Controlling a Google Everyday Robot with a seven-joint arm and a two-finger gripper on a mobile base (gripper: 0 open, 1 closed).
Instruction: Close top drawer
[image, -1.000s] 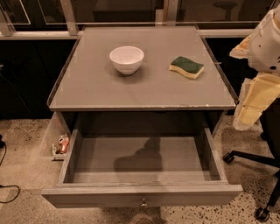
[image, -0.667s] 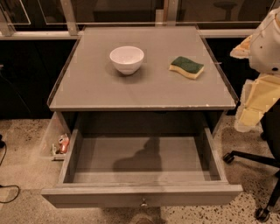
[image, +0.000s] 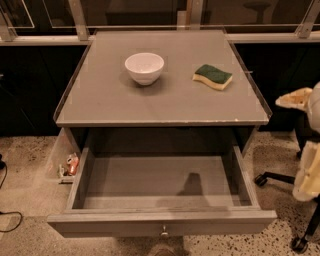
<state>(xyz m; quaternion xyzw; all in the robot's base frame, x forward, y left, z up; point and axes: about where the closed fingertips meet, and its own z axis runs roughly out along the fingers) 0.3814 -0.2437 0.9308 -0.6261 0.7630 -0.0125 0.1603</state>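
Below the tabletop's (image: 165, 107) front edge your top drawer (image: 110, 225) stands wide open, nothing closed yet; the gripper (image: 162, 249) waits off to the right, its fingers open.

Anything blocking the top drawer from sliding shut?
Nothing visible. The top drawer is open and bare inside, its path into the cabinet free. The gripper is partly in view at right, its fingers open.

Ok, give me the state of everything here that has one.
Top drawer, pulled out, open, nothing inside.
Bowl, upright on the cabinet top, looks empty.
Sponge, flat, green side up.
Gripper, open, partly in view at the right edge, apart from the drawer.
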